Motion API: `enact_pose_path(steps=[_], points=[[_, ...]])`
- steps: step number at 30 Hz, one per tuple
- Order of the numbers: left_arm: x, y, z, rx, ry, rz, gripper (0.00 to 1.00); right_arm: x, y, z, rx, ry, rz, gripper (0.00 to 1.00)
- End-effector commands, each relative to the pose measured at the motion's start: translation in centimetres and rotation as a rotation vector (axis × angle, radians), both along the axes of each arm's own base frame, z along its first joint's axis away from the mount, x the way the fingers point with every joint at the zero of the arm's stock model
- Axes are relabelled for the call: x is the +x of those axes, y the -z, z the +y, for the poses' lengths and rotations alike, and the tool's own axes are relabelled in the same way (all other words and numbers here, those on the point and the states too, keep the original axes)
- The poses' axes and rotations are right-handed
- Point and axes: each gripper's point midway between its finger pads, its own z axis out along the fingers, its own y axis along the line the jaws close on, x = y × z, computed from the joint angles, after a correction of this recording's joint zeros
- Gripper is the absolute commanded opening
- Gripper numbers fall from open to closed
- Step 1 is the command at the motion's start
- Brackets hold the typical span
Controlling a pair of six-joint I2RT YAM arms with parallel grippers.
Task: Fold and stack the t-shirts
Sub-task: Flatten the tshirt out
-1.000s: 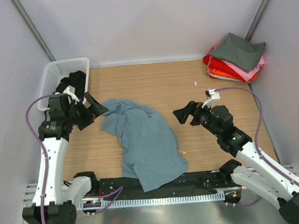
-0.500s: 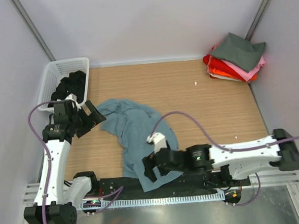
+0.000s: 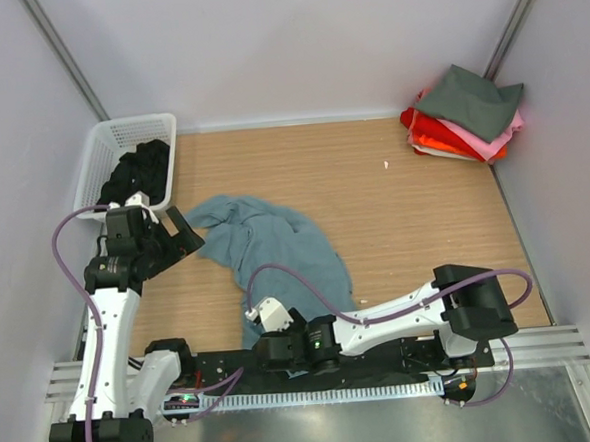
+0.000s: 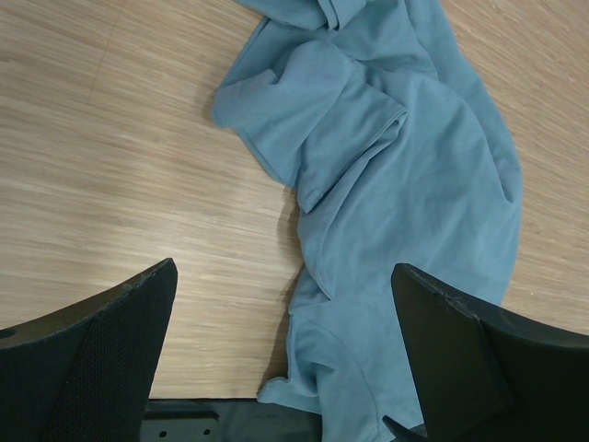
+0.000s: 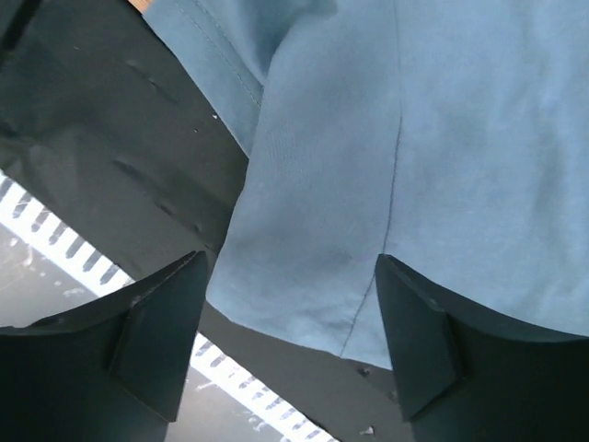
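Hidden: in the top view the right arm point(image 3: 410, 304) lies across the near hem of the blue-grey t-shirt point(image 3: 282, 257). The right tool point(image 5: 290, 267) is a dark blur there, its fingers unreadable from above. The left wrist view crops the shirt at 12 and 6 o'clock.
Shirt position: crumpled and unfolded, left of centre on the worktop point(image 3: 415, 224), running from 10 o'clock down onto the black mat point(image 3: 403, 355) at 6 o'clock.
Shirt texture: soft matte knit in loose ridges; a stitched hem and one seam show in the right wrist view.
Folded stack point(image 3: 464, 115): 1 o'clock corner. Dark grey on top; pink, red and orange show only as edges.
Basket point(image 3: 96, 158): white plastic lattice at 10 o'clock, with black cloth point(image 3: 142, 170) heaped inside, shape unclear.
Left tool point(image 4: 283, 276): fingers spread wide, holding nothing, by the shirt's 9 o'clock edge.
Right tool: fingers apart, straddling the hem corner; cannot tell whether they touch the cloth.
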Motion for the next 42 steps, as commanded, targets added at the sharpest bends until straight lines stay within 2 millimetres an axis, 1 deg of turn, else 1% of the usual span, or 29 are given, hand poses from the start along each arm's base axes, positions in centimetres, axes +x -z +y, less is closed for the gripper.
enact_pose_path(steps=[1,2,4,5,7,8,10,11,14,15,16,17,18,19,20,22,25,28,29,30,31,32,33,34,37,38,40,41,42], points=[[0.5,-0.6,0.4,0.020,-0.003,-0.047,1.00,-0.6,0.5,1.6,0.021,0.006,0.022,0.77],[0.6,-0.5,0.4,0.020,-0.005,-0.045,1.00,-0.6,1.0,1.5,0.013,0.006,0.024,0.64],[0.6,-0.5,0.4,0.019,-0.003,-0.042,1.00,-0.2,1.8,0.8,-0.020,0.029,0.007,0.51],[0.6,-0.5,0.4,0.018,-0.004,-0.044,1.00,0.3,2.0,0.3,-0.038,0.045,-0.010,0.41],[0.5,-0.5,0.4,0.020,-0.006,-0.048,1.00,1.6,2.2,-1.4,-0.088,0.087,-0.065,0.33],[0.5,-0.6,0.4,0.020,-0.005,-0.052,1.00,2.5,2.1,-2.5,-0.101,0.113,-0.081,0.22],[0.6,-0.6,0.4,0.019,-0.006,-0.053,1.00,4.4,1.5,-4.7,-0.136,0.175,-0.133,0.05],[0.5,-0.6,0.5,0.020,-0.008,-0.054,1.00,5.4,1.0,-6.1,-0.134,0.215,-0.143,0.02],[0.6,-0.6,0.5,0.020,-0.013,-0.054,0.99,9.8,-0.6,-10.3,-0.177,0.351,-0.189,0.01],[0.5,-0.6,0.5,0.018,-0.015,-0.052,0.99,12.2,-1.5,-12.9,-0.191,0.439,-0.197,0.01],[0.5,-0.6,0.6,0.018,-0.021,-0.052,0.98,13.5,-2.1,-14.4,-0.195,0.486,-0.205,0.01],[0.5,-0.7,0.5,0.016,-0.020,-0.053,0.98,14.7,-2.5,-15.9,-0.204,0.531,-0.217,0.02],[0.4,-0.6,0.5,0.016,-0.023,-0.053,0.98,15.9,-3.8,-17.4,-0.197,0.562,-0.235,0.11],[0.5,-0.7,0.4,0.010,-0.020,-0.056,0.97,17.5,-4.2,-19.3,-0.206,0.638,-0.240,0.49],[0.5,-0.7,0.4,0.007,-0.023,-0.054,0.97,18.4,-4.8,-20.3,-0.211,0.670,-0.256,0.72],[0.8,-0.4,0.2,-0.012,-0.032,-0.044,0.96,19.4,-5.6,-22.1,-0.226,0.725,-0.273,0.99],[1.5,0.3,-0.4,-0.053,-0.032,-0.026,0.92,19.9,-6.1,-23.1,-0.244,0.769,-0.297,1.00],[2.3,1.6,-1.2,-0.101,-0.039,0.000,0.86,19.8,-6.8,-22.5,-0.182,0.797,-0.272,1.00],[2.4,2.3,-1.5,-0.113,-0.040,0.016,0.85,19.5,-6.7,-21.9,-0.146,0.781,-0.244,1.00],[2.7,2.9,-2.2,-0.106,-0.022,0.028,0.84,19.1,-6.7,-19.8,-0.044,0.742,-0.176,1.00],[2.8,3.5,-2.4,-0.103,-0.038,0.045,0.84,18.6,-7.4,-18.4,0.046,0.704,-0.137,0.99],[2.8,4.2,-2.5,-0.086,-0.048,0.065,0.84,18.0,-7.0,-17.6,0.096,0.677,-0.095,0.98],[3.0,4.7,-2.8,-0.057,-0.049,0.070,0.84,18.0,-7.6,-16.1,0.182,0.658,-0.072,0.98],[3.3,5.5,-3.0,-0.060,-0.065,0.098,0.84,17.0,-7.5,-14.8,0.237,0.623,-0.004,0.96],[3.8,7.0,-2.5,-0.048,-0.119,0.117,0.79,15.8,-7.3,-13.8,0.295,0.587,0.058,0.94],[3.8,8.2,-2.1,-0.041,-0.162,0.129,0.78,15.6,-6.9,-13.7,0.292,0.582,0.068,0.95],[4.8,8.5,-1.6,-0.039,-0.205,0.081,0.75,15.2,-6.5,-13.7,0.283,0.570,0.078,0.94],[4.6,9.7,-1.4,-0.043,-0.240,0.096,0.75,14.9,-6.2,-13.7,0.277,0.567,0.087,0.94],[5.3,9.8,-1.3,-0.048,-0.253,0.069,0.74,14.8,-6.1,-13.7,0.275,0.561,0.090,0.94]])
